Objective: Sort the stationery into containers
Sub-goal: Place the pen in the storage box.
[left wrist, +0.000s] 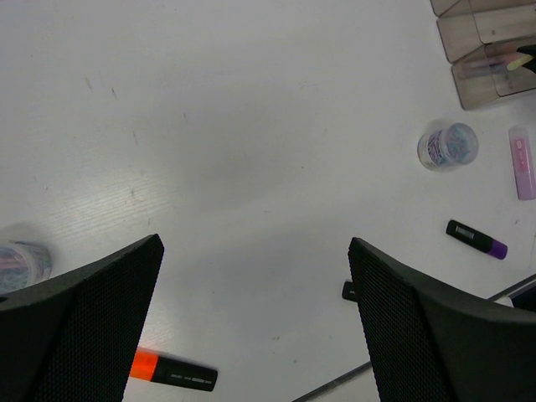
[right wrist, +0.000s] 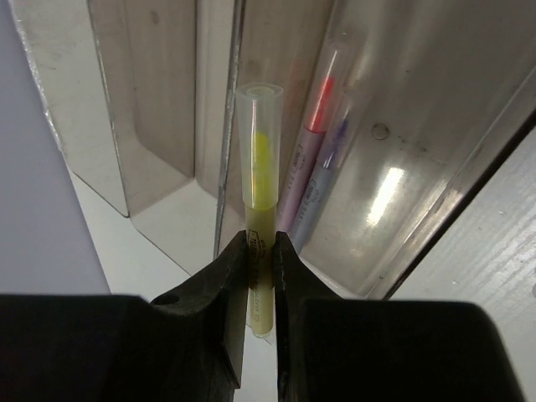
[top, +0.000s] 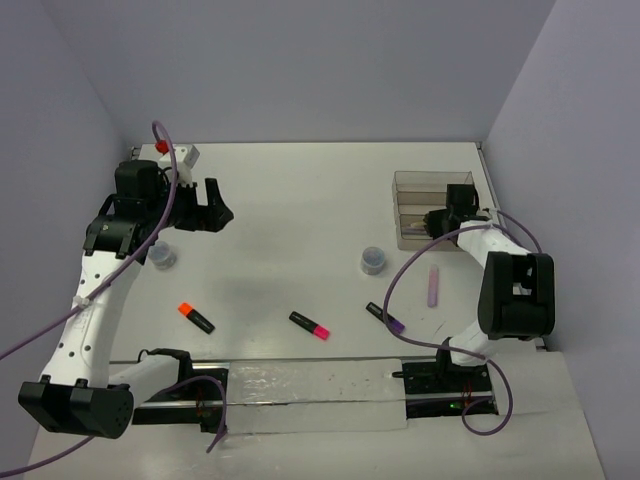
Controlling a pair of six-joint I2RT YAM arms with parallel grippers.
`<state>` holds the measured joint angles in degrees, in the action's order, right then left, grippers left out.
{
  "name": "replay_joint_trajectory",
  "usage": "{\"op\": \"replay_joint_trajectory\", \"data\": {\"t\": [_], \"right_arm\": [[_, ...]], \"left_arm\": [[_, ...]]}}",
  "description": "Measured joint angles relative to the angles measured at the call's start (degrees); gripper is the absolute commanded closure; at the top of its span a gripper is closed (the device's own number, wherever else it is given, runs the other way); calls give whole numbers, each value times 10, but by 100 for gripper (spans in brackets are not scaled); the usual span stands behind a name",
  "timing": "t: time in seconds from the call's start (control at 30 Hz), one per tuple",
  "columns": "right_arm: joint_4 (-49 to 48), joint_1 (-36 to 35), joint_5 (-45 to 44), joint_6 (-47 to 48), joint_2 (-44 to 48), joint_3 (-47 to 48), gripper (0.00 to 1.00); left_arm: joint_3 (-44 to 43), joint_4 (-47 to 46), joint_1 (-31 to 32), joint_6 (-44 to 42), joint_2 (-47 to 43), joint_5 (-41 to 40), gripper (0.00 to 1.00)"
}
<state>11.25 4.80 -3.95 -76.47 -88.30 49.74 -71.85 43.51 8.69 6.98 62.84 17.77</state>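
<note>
At the clear tray (right wrist: 159,100), right gripper (right wrist: 260,244) clenched on a yellow-tipped pen (right wrist: 258,151), aligned with a divider; two pens (right wrist: 311,163) lie in the adjoining compartment. Left gripper (left wrist: 255,244) released, empty, above the worktop (left wrist: 251,126); orange-capped highlighter (left wrist: 172,373), pink-capped highlighter (top: 309,325), purple-capped highlighter (left wrist: 476,239) and lilac marker (left wrist: 523,163) lie loose.

Top camera overlooks whole table (top: 300,220); left wrist high; right wrist close; all share tray (top: 415,190).

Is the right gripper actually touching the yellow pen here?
Touching. The right wrist view shows the right gripper pinching the yellow pen from both sides, with no gap at either finger.
</note>
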Motion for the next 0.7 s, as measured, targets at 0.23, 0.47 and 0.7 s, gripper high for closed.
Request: {"op": "replay_joint_trajectory", "data": {"t": [0.23, 0.47, 0.7], "right_arm": [[10, 4, -1, -7, 2, 0, 70], [10, 6, 6, -10, 26, 1, 30], [31, 6, 16, 31, 67, 3, 28]], "left_arm": [[1, 5, 0, -4, 4, -1, 1], [2, 6, 0, -8, 12, 0, 1], [2, 9, 0, -17, 13, 0, 1]]}}
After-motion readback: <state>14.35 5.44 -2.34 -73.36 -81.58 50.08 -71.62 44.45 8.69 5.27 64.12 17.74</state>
